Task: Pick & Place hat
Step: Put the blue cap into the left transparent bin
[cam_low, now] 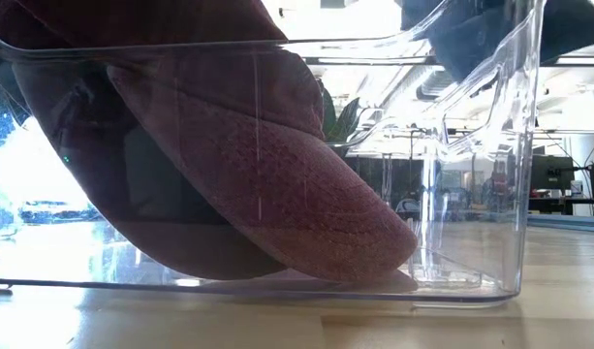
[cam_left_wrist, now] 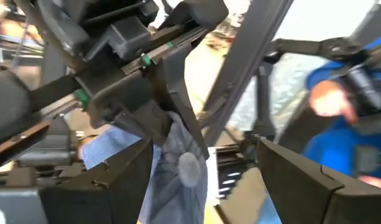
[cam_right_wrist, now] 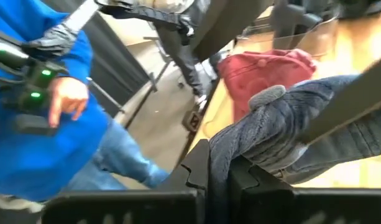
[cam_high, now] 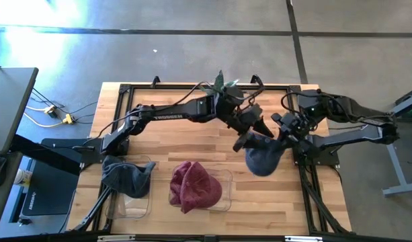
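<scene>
Denim hat point(cam_high: 265, 160) is hanging from the clamped right claw point(cam_high: 286, 134) — left claw point(cam_high: 249, 131) gaping beside it; thin fold risks slipping.

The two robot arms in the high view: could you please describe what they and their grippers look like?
Both arms are dark, almost black, built of slim jointed links with black cables looped along them. The left arm carries pale lettering along its forearm link, too small to read. The left gripper and right gripper end in two dark, flat, angular fingers on blocky wrist housings; small green accents show in the left wrist view.
</scene>
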Tool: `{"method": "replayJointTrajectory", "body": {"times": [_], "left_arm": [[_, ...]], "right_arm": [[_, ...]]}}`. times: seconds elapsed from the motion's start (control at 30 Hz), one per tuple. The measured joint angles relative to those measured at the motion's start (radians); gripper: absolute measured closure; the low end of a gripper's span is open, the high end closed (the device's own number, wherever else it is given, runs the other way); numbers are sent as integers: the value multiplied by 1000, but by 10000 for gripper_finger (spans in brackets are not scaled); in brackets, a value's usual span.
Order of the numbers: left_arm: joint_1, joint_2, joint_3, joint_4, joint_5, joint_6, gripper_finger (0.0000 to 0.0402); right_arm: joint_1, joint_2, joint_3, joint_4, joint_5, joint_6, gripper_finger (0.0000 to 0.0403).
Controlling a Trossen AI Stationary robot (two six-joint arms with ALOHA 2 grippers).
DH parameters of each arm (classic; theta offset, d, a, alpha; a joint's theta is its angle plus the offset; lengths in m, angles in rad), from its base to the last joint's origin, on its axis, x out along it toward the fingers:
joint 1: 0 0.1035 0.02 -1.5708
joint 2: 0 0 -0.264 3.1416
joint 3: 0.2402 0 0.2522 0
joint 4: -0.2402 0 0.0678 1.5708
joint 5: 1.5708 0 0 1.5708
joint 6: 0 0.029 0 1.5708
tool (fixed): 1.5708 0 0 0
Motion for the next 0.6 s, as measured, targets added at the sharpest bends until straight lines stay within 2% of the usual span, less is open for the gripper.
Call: {"method": "replayJointTrajectory", "body": {"times": [0.17, 0.37, 0.6], "left_arm": [[-18, 0, 0, -59, -188, 37, 119], [-18, 1, 0, -68, -143, 0, 134], [-17, 1, 0, -69, -136, -1, 225]], "right_arm": [[0, 0, 0, 2, 18, -46, 398], [0, 0, 0, 10, 27, -54, 392], [0, 0, 0, 10, 39, -55, 399]]}}
